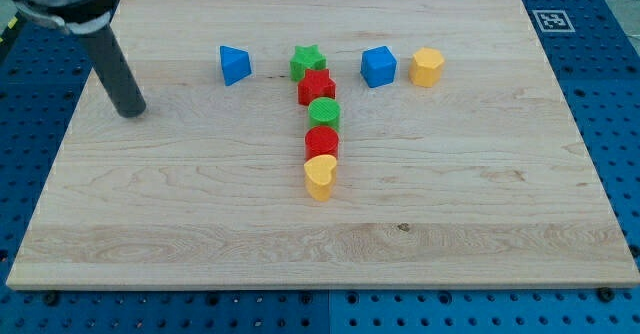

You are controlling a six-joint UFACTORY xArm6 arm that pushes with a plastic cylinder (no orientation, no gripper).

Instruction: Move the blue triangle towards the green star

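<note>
Blue triangle (235, 65) left of green star (308, 60) (faceted plastic), smooth wooden board (480, 204), my tip (130, 112) far left, no hand.

A straight dark grey rod, my tip (131, 112) blunt and round, hangs from a pale grey collar

My tip (131, 112) rests on the board at the view's upper left.

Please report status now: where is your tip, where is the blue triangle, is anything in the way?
My tip at view's left of blue triangle, apart. Green star at triangle's right. Nothing between them.
</note>
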